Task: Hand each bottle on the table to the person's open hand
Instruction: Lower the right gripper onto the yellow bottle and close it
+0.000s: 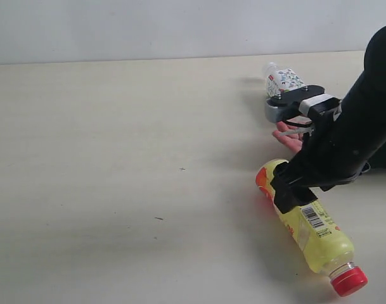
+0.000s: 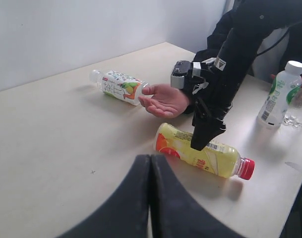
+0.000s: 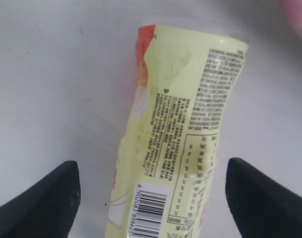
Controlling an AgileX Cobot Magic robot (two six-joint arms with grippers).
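The yellow bottle (image 3: 180, 124) lies flat on the pale desk (image 3: 51, 74), label up. The label shows blocks of fine black print, a barcode (image 3: 151, 208) near the camera and an orange-red patch (image 3: 146, 44) at the far end. The right gripper (image 3: 151, 166) is spread wide over it, one black finger (image 3: 46, 203) on each side, with bare desk showing between each tip and the bottle, so neither touches it. Past the bottle's far end and off to one side, a blurred pink bit of a hand (image 3: 299, 20) shows.

Bkgd: plain whitish wall (image 1: 148, 28), smooth & evenly lit, across rear.
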